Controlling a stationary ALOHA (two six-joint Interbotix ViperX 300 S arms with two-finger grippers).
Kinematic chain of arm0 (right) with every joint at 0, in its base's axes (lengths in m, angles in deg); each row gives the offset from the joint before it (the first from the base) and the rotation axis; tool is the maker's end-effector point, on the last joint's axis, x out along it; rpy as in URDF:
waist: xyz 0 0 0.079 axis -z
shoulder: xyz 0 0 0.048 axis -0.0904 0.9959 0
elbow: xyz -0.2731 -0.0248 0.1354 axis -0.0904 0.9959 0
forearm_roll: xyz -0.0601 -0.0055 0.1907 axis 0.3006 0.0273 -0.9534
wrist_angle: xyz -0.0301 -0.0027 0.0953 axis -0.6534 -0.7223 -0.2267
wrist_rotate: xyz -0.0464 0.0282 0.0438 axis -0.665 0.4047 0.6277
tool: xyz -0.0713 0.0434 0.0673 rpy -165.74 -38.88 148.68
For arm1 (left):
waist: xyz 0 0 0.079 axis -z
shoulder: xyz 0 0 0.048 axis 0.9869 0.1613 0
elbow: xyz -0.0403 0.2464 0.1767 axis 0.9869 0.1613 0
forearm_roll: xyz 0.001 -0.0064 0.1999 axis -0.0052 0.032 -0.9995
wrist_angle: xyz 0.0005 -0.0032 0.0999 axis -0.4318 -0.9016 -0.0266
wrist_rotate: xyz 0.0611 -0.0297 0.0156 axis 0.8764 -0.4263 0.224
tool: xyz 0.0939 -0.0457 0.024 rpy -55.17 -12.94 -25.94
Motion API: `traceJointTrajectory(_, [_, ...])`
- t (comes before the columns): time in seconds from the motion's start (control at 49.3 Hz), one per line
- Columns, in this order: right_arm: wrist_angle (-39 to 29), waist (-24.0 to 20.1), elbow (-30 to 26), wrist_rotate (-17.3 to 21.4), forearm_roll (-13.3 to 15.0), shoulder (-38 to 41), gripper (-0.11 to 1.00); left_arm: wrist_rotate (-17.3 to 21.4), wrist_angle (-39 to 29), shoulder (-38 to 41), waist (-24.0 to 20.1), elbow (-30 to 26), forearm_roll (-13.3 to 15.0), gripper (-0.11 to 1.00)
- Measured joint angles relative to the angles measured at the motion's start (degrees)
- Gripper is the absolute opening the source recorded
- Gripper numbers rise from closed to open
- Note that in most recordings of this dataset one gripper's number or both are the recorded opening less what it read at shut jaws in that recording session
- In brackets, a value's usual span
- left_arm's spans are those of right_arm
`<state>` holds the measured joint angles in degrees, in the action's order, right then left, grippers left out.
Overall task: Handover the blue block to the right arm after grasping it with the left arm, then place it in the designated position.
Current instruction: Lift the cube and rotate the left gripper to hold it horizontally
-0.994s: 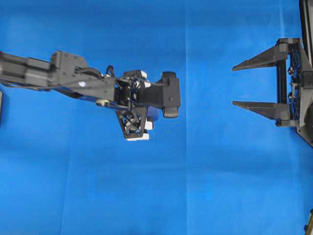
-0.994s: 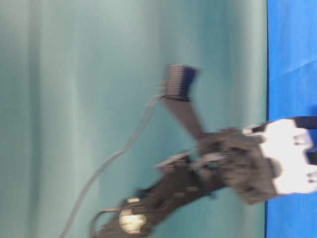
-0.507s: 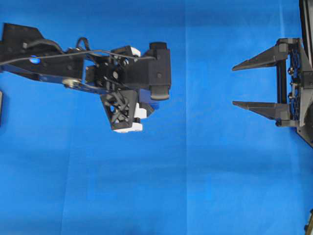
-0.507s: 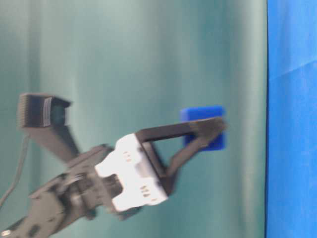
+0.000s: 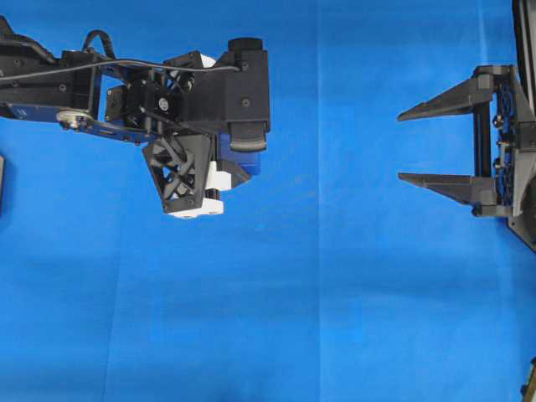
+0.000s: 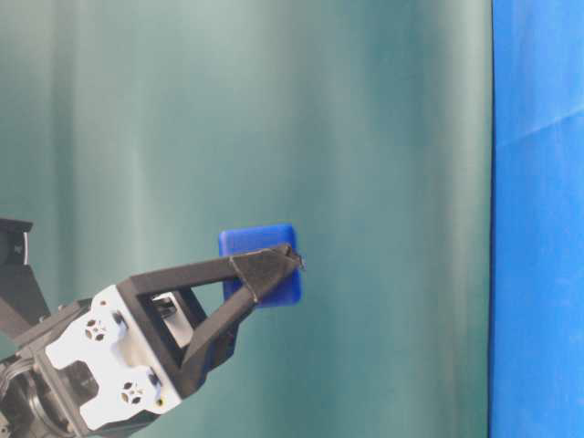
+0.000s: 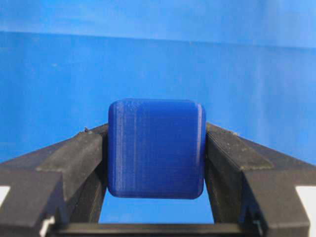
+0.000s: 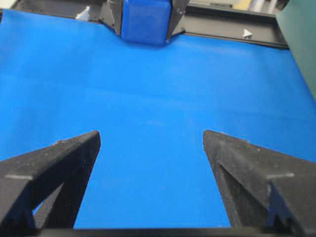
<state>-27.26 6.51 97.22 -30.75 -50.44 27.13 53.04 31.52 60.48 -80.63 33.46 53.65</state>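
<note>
The blue block (image 7: 156,148) is a dark-blue cube with rounded edges, pinched on two opposite sides by my left gripper (image 7: 156,132), which is shut on it. The table-level view has the block (image 6: 260,265) held high in the air, the black fingers (image 6: 260,266) angled up to the right from white brackets (image 6: 109,365). From overhead the left wrist (image 5: 209,100) at upper left covers most of the block. My right gripper (image 5: 400,147) stands open at the right edge, pointing left, nothing between its fingers. In its wrist view the block (image 8: 145,22) shows far ahead, beyond the open right gripper (image 8: 150,136).
A blue cloth (image 5: 335,293) covers the table. A teal backdrop (image 6: 365,109) fills the table-level view. A black frame edge (image 8: 232,29) runs along the far side in the right wrist view. A dark object (image 5: 1,184) touches the overhead view's left edge.
The left arm has swung left and toward the top of the overhead view, lifting the block it holds well off the cloth. The right gripper has stayed still and open.
</note>
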Motion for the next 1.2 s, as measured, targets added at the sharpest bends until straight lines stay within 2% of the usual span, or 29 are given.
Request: traceJointTrajectory(1.196, [-0.09,0.00,0.00,0.00,0.09,0.00,0.95,0.00,0.79,0.00,0.00,0.00,0.09,0.48])
